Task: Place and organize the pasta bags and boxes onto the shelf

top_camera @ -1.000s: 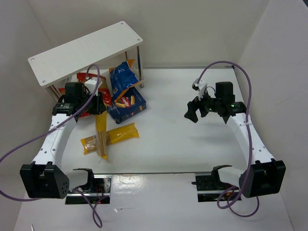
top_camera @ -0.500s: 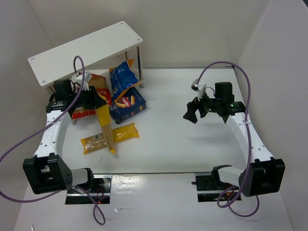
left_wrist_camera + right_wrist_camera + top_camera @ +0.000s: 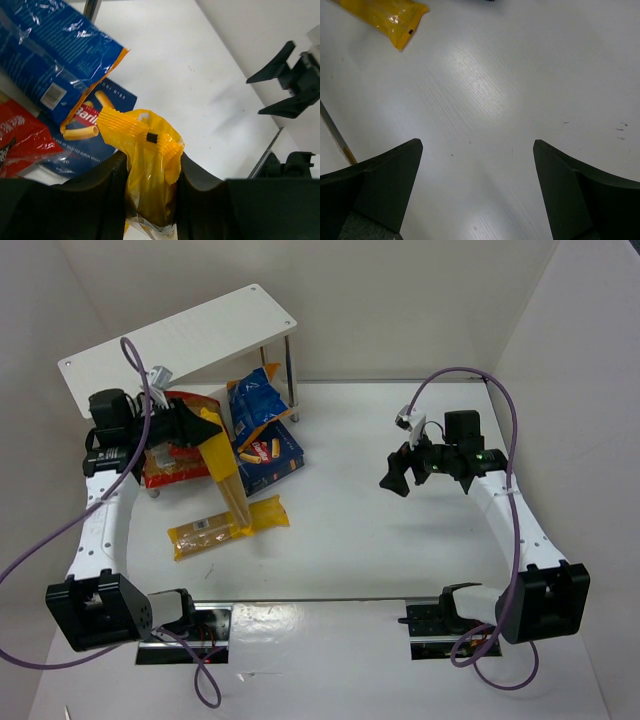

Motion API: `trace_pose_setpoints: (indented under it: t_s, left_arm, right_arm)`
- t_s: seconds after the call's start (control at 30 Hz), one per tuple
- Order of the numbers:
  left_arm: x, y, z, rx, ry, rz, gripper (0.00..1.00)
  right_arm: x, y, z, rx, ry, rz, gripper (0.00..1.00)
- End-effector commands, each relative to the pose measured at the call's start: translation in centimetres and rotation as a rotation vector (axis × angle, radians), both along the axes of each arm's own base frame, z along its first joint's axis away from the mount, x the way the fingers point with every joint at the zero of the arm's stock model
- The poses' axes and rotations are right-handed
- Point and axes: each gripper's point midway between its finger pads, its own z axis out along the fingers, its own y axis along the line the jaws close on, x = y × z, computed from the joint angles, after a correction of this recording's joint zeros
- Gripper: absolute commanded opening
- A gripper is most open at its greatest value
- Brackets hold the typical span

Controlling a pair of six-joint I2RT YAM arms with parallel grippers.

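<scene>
Spaghetti pack (image 3: 228, 485) clamped in raised left end effector (image 3: 200, 426), right end effector (image 3: 477, 145) spread

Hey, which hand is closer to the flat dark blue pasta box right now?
Left. The left hand, shut on a yellow spaghetti pack, is just left of the dark-blue box. The right hand hangs open well off to the box's right.

Tilted yellow spaghetti pack (image 3: 228, 480) near shelf (image 3: 180, 340)
</scene>
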Motion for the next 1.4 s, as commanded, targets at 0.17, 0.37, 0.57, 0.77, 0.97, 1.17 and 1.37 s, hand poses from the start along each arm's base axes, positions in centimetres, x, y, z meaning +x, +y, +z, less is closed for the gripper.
trace_pose_setpoints:
  t_s: [0.17,0.37,0.57,0.77,0.97,1.17,1.37]
  left_arm:
    - [-1.9,-0.9,9.4,-0.104,-0.212,-0.078,0.00]
    - [-0.9,0.7,12.5,-0.117,-0.272,0.028,0.00]
    - [0.2,2.8,14.1,-0.049,-0.322,0.186,0.00]
    - [-0.9,4.2,16.3,0.041,-0.373,0.304,0.00]
    - [-1.7,4.0,18.7,0.064,-0.418,0.298,0.00]
    - [-1.9,4.3,20.2,0.072,-0.443,0.325,0.00]
    - [-1.1,6.9,22.0,0.160,-0.474,0.463,0.00]
  right_arm:
    - [0.0,0.4,-0.5,0.010,-0.005,0.029,1.00]
    - [0.3,0.5,-1.7,0.006,0.035,0.029,1.00]
    - [0.5,0.5,-2.6,0.002,0.067,0.029,1.00]
    - [0.6,0.4,-3.0,-0.006,0.075,0.021,1.00]
    - [0.7,0.2,-3.4,-0.014,0.085,0.015,1.00]
    - [0.7,0.2,-3.4,-0.014,0.085,0.015,1.00]
    - [0.7,0.2,-3.4,-0.014,0.085,0.015,1.00]
